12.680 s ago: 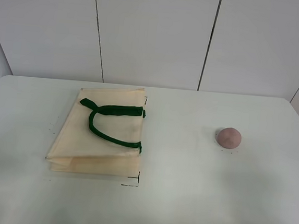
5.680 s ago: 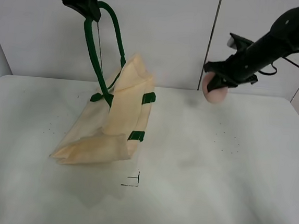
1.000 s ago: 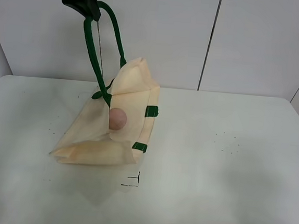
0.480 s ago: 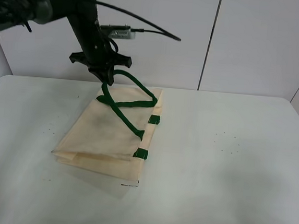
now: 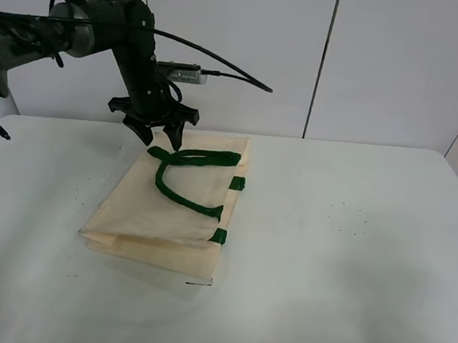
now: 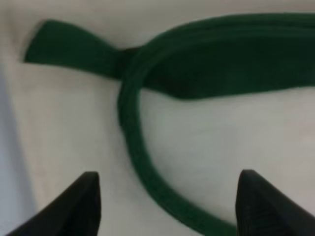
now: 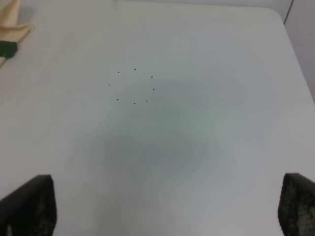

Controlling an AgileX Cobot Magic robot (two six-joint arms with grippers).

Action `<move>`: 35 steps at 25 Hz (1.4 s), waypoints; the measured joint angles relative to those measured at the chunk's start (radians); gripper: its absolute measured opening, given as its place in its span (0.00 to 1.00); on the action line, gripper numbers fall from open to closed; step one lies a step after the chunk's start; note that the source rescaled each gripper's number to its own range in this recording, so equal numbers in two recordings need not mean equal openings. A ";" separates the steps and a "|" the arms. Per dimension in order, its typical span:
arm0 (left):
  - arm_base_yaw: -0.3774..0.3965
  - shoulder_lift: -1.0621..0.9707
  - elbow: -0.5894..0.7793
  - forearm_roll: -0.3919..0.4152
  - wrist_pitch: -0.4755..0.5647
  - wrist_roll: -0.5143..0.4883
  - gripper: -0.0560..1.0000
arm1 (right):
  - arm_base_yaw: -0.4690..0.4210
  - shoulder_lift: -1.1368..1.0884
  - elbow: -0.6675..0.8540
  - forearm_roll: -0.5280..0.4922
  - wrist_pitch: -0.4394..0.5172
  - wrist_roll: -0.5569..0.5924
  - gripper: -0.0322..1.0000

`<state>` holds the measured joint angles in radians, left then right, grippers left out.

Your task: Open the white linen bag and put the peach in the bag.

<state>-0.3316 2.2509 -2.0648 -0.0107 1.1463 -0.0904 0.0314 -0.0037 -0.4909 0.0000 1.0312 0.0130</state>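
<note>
The white linen bag (image 5: 173, 215) lies flat on the table, left of the middle. Its dark green handle (image 5: 182, 175) lies loose on top of it. Two green tabs (image 5: 237, 183) sit at its right edge. My left gripper (image 5: 159, 139) hovers open and empty just above the bag's far edge, over the handle's end. In the left wrist view the handle (image 6: 197, 69) curves over the cream fabric between the spread left gripper (image 6: 170, 204) fingertips. The peach is hidden from every view. My right gripper (image 7: 162, 206) is open over bare table; a corner of the bag (image 7: 12, 27) shows far off.
The white table (image 5: 350, 254) has a ring of small black dots (image 5: 351, 219) on its right half and a black corner mark (image 5: 206, 281) by the bag's front. A panelled wall stands behind. The left arm's cable (image 5: 222, 63) arcs above the bag.
My left gripper has lowered the bag from being held open by its handle to lying flat, then let the handle go. The peach, seen at the bag's mouth earlier, no longer shows.
</note>
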 joint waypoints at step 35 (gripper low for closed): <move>0.360 -0.535 0.461 0.025 0.033 0.030 0.90 | 0.000 0.000 0.000 0.000 0.000 0.000 1.00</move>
<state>0.0285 1.7155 -1.6035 0.0142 1.1788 -0.0601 0.0314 -0.0037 -0.4909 0.0000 1.0312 0.0130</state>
